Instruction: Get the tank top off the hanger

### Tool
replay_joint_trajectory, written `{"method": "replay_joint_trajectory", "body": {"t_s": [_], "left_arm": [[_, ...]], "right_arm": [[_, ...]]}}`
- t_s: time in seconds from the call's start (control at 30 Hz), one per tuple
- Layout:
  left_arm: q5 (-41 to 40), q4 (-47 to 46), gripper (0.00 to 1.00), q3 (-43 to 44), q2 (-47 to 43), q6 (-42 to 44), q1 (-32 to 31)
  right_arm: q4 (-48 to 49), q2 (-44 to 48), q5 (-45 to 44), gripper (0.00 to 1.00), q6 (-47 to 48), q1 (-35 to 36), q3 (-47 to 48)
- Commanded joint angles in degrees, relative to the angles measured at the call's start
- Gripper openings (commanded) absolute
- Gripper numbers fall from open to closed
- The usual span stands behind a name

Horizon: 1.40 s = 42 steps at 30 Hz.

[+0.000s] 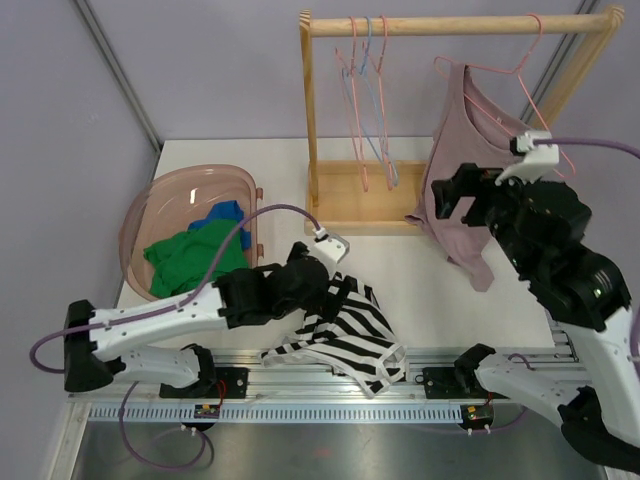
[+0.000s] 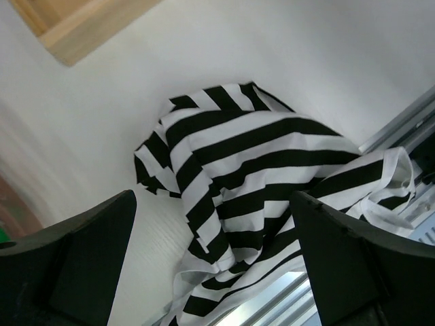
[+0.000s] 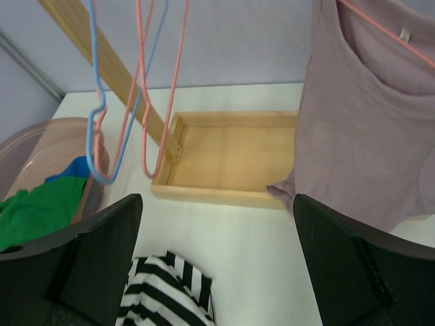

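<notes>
White arms, black joints
Left arm and right arm, bolted to a metal rail; lilac cable above the rail to each white camera.

**Soft cloth, bare wood, glossy plastic**

The tank top is thin, matt mauve cloth; its hanger is smooth pink wire. The rack is pale matt wood, the basket glossy translucent plastic, the counter smooth matt white.

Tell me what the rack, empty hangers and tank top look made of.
Rack: pale wood, matte, visible grain. Empty hangers: thin wire, seemingly coated pink and blue. Tank top: soft mauve fabric, probably knit jersey, matte, draping in folds.
</notes>
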State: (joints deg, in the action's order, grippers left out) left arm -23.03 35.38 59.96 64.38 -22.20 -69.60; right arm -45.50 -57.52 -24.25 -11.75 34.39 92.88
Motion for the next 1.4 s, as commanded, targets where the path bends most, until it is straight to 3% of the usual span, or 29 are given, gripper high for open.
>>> {"method": "replay_joint_trajectory", "body": {"t_s": [0.0,0.17,0.4,0.53,0.67,0.7,0.8,1.03,1.37], "left_arm": [[3.41,-5.23,0.99,0.94,6.25,-0.31,-1.15],[8.34,-7.42,0.99,-0.1,16.2,-1.0,-1.24],[19.05,-17.25,0.99,-5.46,26.4,-4.43,-1.32],[20.39,-19.38,0.98,-6.96,31.85,-6.45,-1.32],[18.81,-17.8,0.36,-7.23,33.54,-7.6,-1.76],[17.76,-16.58,0.16,-7.32,32.57,-8.21,-1.85],[13.73,-12.46,0.0,-6.44,26.1,-9.44,-2.11],[-2.36,3.72,0.0,3.48,11.23,-10.32,-1.68],[-8.7,20.78,0.0,21.14,0.23,-5.84,11.04]], "right_arm": [[0.32,8.35,7.71,0.99,-2.93,0.15,-7.09],[-1.0,15.58,17.11,0.99,-5.03,0.15,-12.71],[-2.84,19.63,20.73,0.99,-5.74,0.24,-15.27],[-1.53,20.43,24.07,1.0,-6.09,0.15,-17.03],[-0.83,21.22,26.71,0.99,-6.36,0.15,-16.94],[-0.74,21.65,26.8,0.99,-6.36,0.15,-16.94],[-0.38,22.44,26.1,0.99,-6.45,0.24,-17.12],[-0.21,23.5,24.6,0.99,-6.62,0.15,-17.65],[-1.52,23.86,21.97,0.99,-5.39,0.15,-15.54]]}}
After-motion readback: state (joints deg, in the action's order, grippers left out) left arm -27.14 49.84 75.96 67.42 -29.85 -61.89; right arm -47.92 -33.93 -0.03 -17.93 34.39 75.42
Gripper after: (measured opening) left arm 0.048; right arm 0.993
